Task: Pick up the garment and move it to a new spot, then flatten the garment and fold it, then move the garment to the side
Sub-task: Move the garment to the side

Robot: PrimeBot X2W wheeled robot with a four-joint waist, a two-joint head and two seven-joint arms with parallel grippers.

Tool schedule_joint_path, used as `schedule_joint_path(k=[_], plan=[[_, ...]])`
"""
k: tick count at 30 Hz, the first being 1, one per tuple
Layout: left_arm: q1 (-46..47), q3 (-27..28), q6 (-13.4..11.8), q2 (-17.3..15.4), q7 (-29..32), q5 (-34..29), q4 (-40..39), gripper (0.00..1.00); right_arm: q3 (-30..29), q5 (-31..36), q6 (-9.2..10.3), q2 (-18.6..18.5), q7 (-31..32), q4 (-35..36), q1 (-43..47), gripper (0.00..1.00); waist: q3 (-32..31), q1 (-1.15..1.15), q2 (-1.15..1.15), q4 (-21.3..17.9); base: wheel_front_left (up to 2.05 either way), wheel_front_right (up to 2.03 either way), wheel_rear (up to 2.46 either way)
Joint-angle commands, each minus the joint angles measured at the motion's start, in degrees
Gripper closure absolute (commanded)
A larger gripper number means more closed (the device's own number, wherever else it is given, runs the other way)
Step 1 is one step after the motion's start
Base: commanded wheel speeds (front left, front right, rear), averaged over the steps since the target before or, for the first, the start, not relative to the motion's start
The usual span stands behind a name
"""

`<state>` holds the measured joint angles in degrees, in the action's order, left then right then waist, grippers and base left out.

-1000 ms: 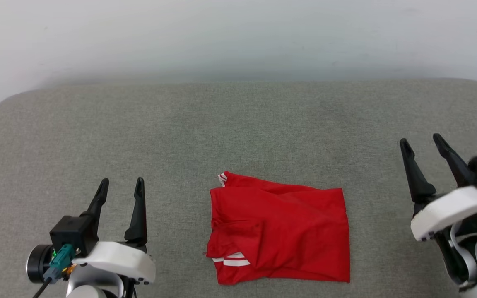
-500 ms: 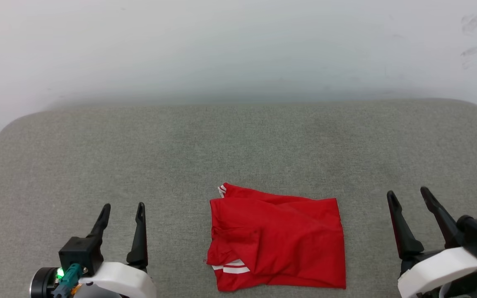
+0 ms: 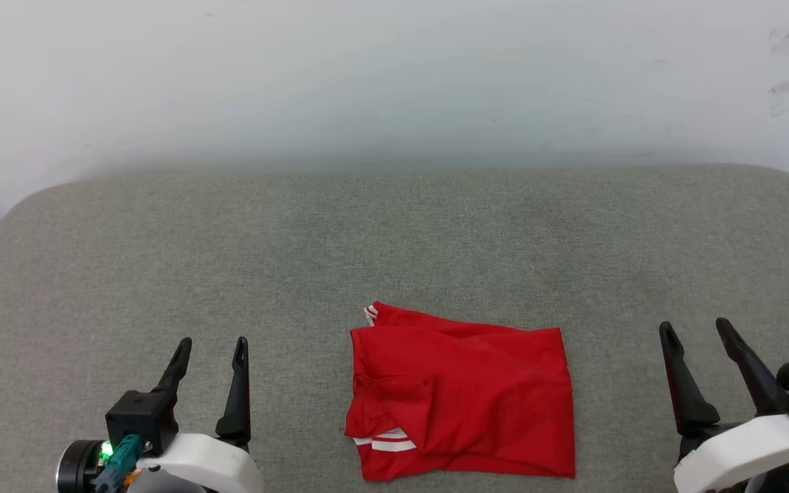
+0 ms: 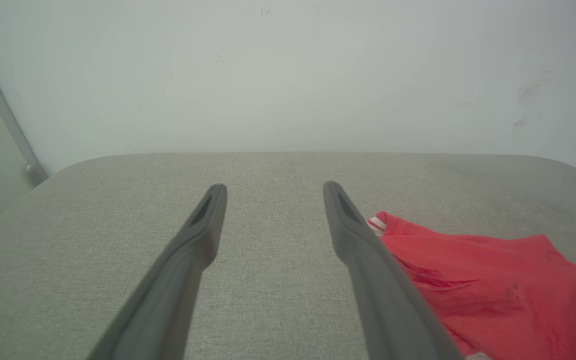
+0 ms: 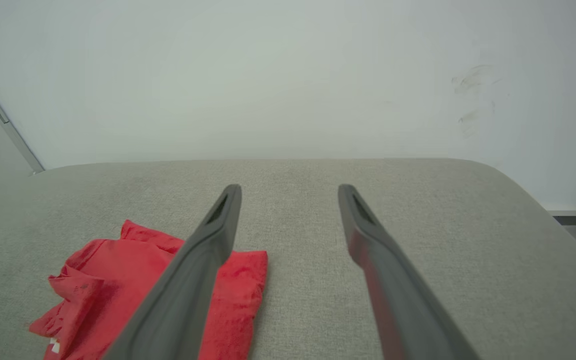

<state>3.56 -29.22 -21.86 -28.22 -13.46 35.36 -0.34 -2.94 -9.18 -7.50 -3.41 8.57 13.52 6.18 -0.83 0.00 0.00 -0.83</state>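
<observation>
In the head view the folded red garment (image 3: 463, 394), white stripes at its 7 o'clock corner, lies at 6 o'clock on the table (image 3: 394, 239) between the left gripper (image 3: 214, 342) and right gripper (image 3: 694, 324), both jaws wide and empty, so moving it aside looks next and calls for pinching an edge; the left wrist view has it (image 4: 493, 280) at 4 o'clock, the right wrist view (image 5: 98, 270) at 8 o'clock.

Red garment (image 3: 463, 397) first: thin, soft cloth, matt and lightly creased, slightly nubbly in the right wrist view, with white stripes (image 3: 384, 441) at one edge. Under it, the bench (image 3: 394, 239) wears a grey-green woven fabric, coarse and flecked, no shine at all. The fingers (image 4: 370, 270) look like dark moulded plastic, smooth with a dull satin finish. The left wrist shell (image 3: 209, 462) and right wrist shell (image 3: 737, 455) are white plastic, smooth with a soft gloss. The wall (image 3: 394, 82) is flat matt paint, scuffed dark at the right.
</observation>
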Motion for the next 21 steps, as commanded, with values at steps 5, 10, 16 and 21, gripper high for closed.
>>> schedule_joint_path(k=[5, 10, 16, 21], plan=[[0.56, 1.05, -0.76, 0.25, -0.49, 0.19, -0.98, 0.0, -6.54, -8.12, 0.02, 0.43, 10.99, -4.17, -1.0, 0.0, 1.06, 0.0, 0.0, 0.12, 0.0, 0.0, 0.0], [1.76, 1.82, -0.74, 0.01, -0.82, -0.38, -1.85, 0.0, -11.71, -14.51, 0.02, -2.5, 24.59, -11.64, -4.11, 0.0, 2.56, 0.0, 0.0, 1.63, 0.0, 0.0, 0.0], [3.23, 1.72, -0.34, 0.98, -1.05, -0.91, -2.32, 0.0, -15.81, -24.32, 0.01, -2.49, 37.39, -21.9, -7.76, 0.0, 4.14, 0.0, 0.0, 4.32, 0.0, 0.0, 0.0], [4.28, 1.55, 0.05, 1.64, -1.27, -1.29, -2.5, 0.0, -16.34, -31.26, 0.01, -0.83, 40.22, -27.43, -11.55, 0.0, 5.74, 0.0, 0.0, 5.76, 0.0, 0.0, 0.0]])
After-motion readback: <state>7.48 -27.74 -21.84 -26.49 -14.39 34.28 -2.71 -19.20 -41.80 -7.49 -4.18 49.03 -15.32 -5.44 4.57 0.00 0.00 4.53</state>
